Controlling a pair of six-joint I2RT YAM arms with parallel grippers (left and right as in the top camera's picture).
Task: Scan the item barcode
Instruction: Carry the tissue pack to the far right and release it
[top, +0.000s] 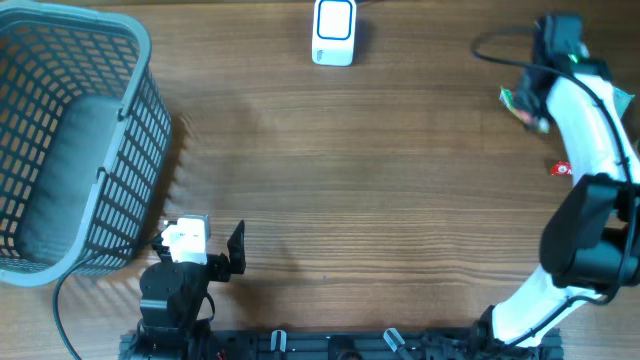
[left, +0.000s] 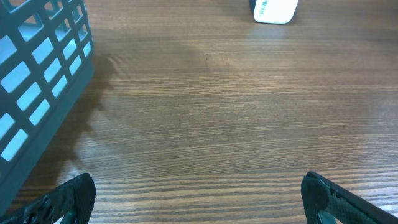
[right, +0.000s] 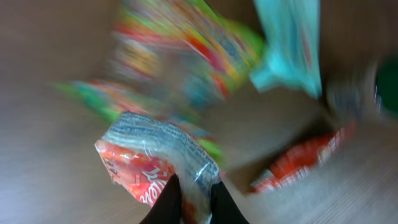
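My right gripper (right: 194, 202) is shut on a crinkly packet (right: 155, 158), red with a clear printed end, pinched between both black fingers (right: 166, 205). The right wrist view is blurred. Overhead, the right arm reaches to the far right of the table, its gripper (top: 558, 40) above a small pile of packets; the held packet cannot be made out there. The white barcode scanner (top: 334, 32) stands at the far middle edge, also seen as the scanner (left: 273, 9) in the left wrist view. My left gripper (top: 210, 242) rests open at the front left, jaws (left: 199, 196) wide over bare wood.
A grey mesh basket (top: 140, 150) fills the left side, its wall (left: 37, 74) close to the left gripper. Other packets lie under the right arm: a green one (top: 520, 103), a red one (top: 560, 168), plus colourful, teal and red ones (right: 298, 165) in the wrist view.
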